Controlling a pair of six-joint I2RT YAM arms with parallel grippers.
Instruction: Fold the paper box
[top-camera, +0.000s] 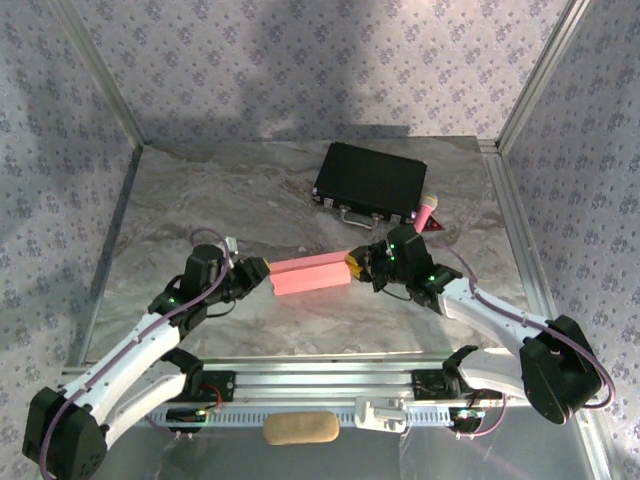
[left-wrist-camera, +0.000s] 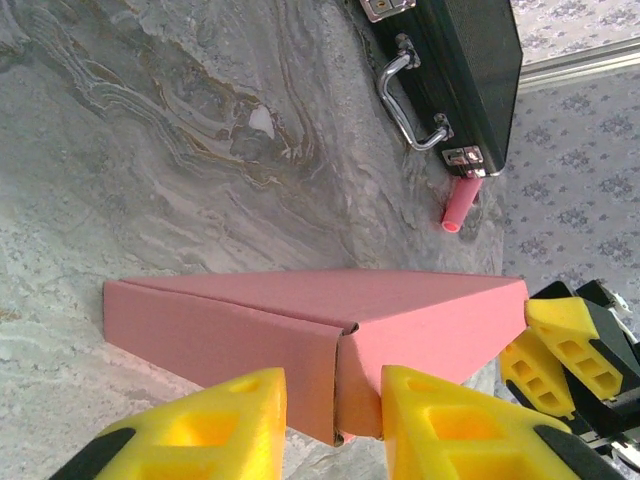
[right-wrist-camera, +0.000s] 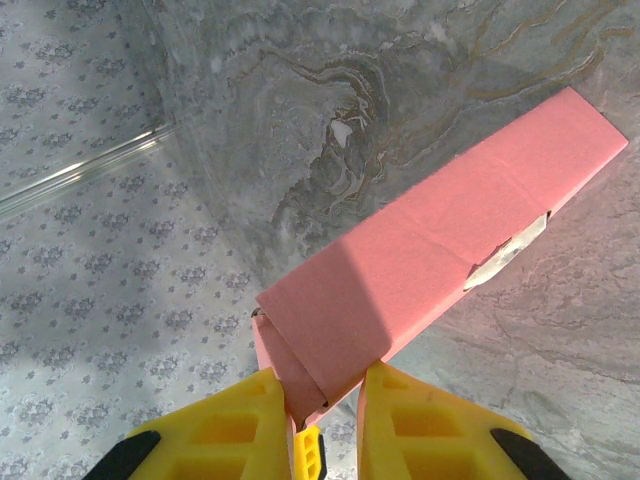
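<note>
Left wrist view: your left gripper (left-wrist-camera: 335, 392) straddles one end of the paper box (left-wrist-camera: 330, 320), though whether it pinches is unclear. Your right gripper (right-wrist-camera: 322, 385) clamps the opposite end. The box is held up above mid-table (top-camera: 200, 200), nearly formed; next, tuck the end flaps squarely

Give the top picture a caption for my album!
Left gripper and right gripper at opposite ends of the pink paper box.
</note>
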